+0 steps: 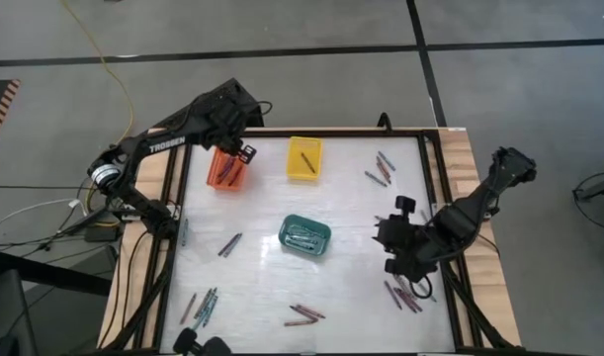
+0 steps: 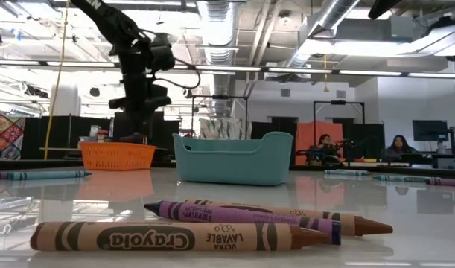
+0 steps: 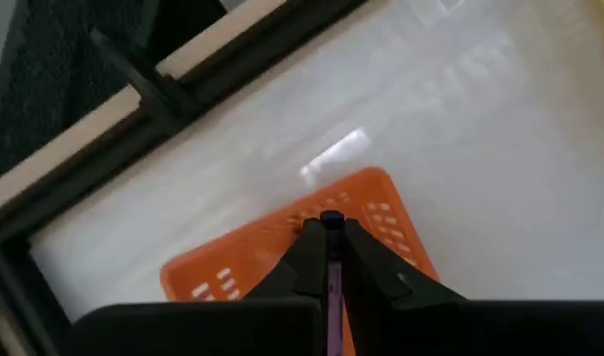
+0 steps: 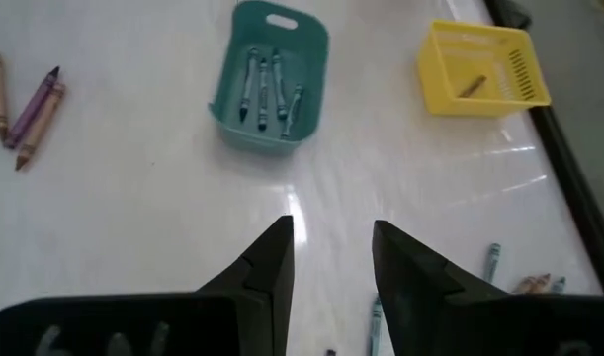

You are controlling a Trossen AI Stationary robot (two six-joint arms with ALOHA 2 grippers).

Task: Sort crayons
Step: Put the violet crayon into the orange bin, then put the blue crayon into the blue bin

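My left gripper (image 1: 245,151) hangs over the orange basket (image 1: 227,168) at the far left, shut on a purple crayon (image 3: 331,222). Over the right side of the table my right gripper (image 4: 331,252) stands open, with nothing between its fingers. The yellow basket (image 1: 303,158) holds one brown crayon (image 4: 471,85). Several teal crayons lie in the green basket (image 1: 304,235). Loose crayons lie flat on the table near the right gripper (image 1: 405,295), at the far right (image 1: 381,170) and along the near edge (image 1: 303,314). My left gripper pinches the purple crayon between its two fingers, and the crayon's end (image 3: 331,218) shows just past the fingertips (image 3: 306,237). The crayon lies along the fingers, which slant downward. It is lifted clear, above the orange basket (image 3: 381,213).
More crayons lie at the near left (image 1: 201,305) and left of the middle (image 1: 229,244). A brown (image 2: 175,237) and a purple crayon (image 2: 242,214) lie close to the low camera. A dark frame (image 1: 173,198) rims the table; people sit in the room beyond (image 2: 398,145).
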